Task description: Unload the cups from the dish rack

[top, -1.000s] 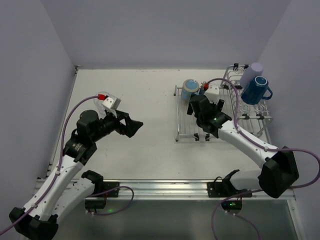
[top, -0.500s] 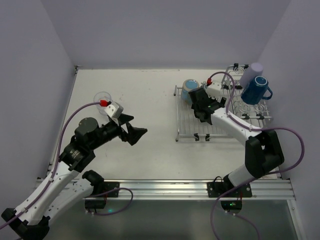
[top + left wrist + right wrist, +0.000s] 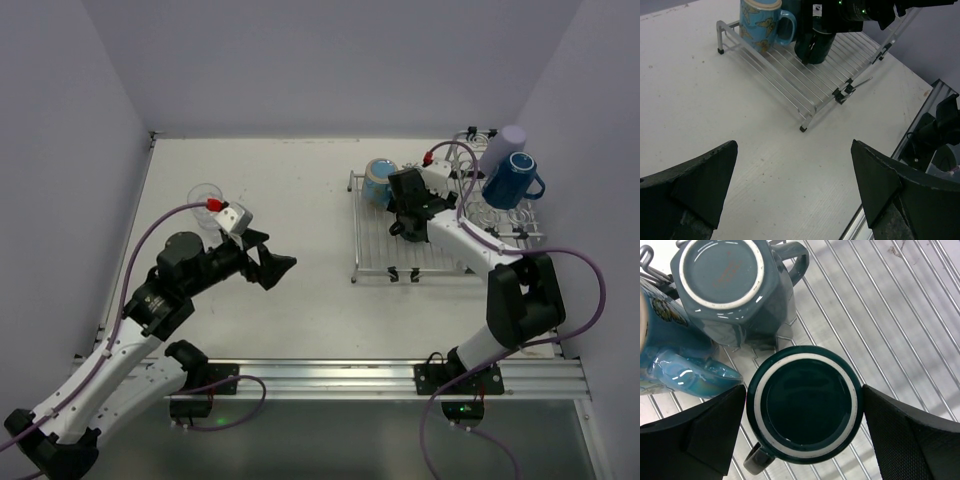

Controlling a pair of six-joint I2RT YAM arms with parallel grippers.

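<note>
The right hand hung at a slant over the flat grid of the dish rack, its two fingers spread wide. An upturned dark teal mug stood on the rack wires directly beneath it, in the gap between them. One finger lay on each side of the mug, level with its base ring. The fingers came very close to the mug's wall, but whether they touched it could not be told from the wrist view. The mug's handle pointed out past the lower edge of that gap.

A second dark teal mug sat just beside the first on the grid, also bottom up, toward the rack's far edge. The light blue mug stood at the rack's far left corner, close to both. In the taller basket section at the rack's right end rested the lavender tumbler and the dark blue mug, leaning against each other.

The left hand was well to the left of the rack, above the bare desk, jaws wide apart and holding nothing, facing the rack's near left corner. The clear ribbed glass stood on the desk, farther left of the rack than that hand.
</note>
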